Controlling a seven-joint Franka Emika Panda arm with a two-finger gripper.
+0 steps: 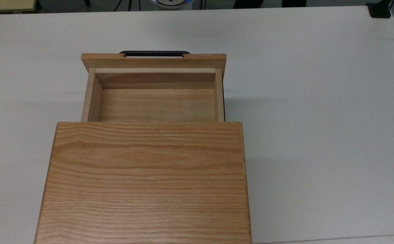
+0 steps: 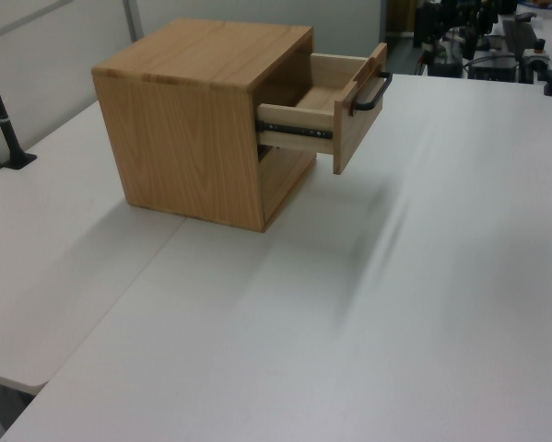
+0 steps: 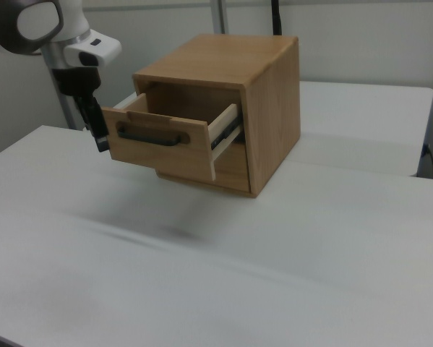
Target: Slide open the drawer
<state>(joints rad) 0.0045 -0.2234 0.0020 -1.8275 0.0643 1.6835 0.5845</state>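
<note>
We see the drawer (image 1: 156, 101) slid well out of the cabinet (image 1: 146, 183). Gripper (image 3: 100, 141) hangs just beside its front panel, at the right view's left; its jaws are fully open.

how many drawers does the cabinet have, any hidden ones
1. The drawer sits in the top slot of the cabinet, pulled out, with its black handle facing outward. Below it in the right view is a recessed wooden panel; whether that is another drawer is unclear.
</note>
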